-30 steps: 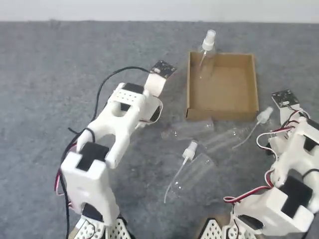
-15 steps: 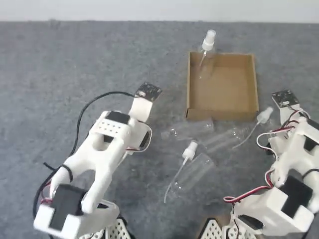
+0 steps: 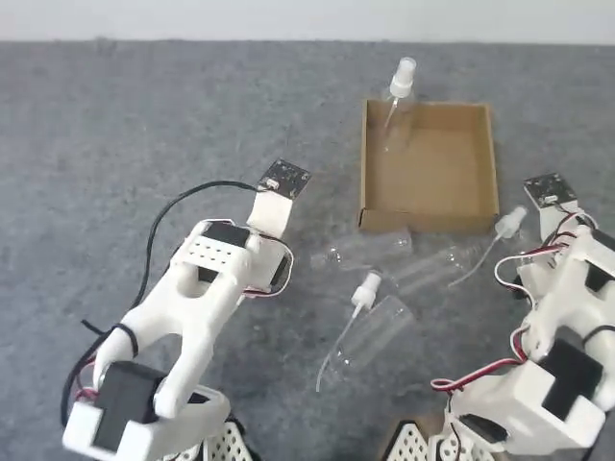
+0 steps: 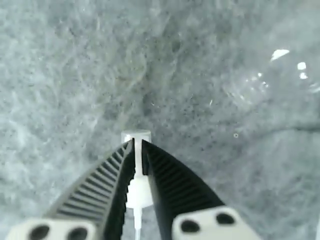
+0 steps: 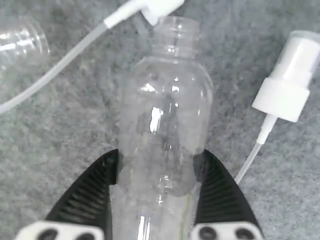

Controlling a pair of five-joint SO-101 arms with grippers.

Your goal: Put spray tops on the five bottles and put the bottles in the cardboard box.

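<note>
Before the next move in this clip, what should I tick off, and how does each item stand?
1. Left gripper shut on spray top: not ok, it is shut empty above it.
2. Right gripper clasping bottle on both sides: ok.
3. Bottle's neck uncapped and free: ok.
4. Spray top lined up with that neck: not ok, the arms sit at opposite sides of the table.
5. Cardboard box has room: ok.

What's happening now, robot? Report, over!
Left gripper shut empty above spray top. Right gripper shut on uncapped bottle. Capped bottle stands in cardboard box. Loose spray top alongside.
</note>
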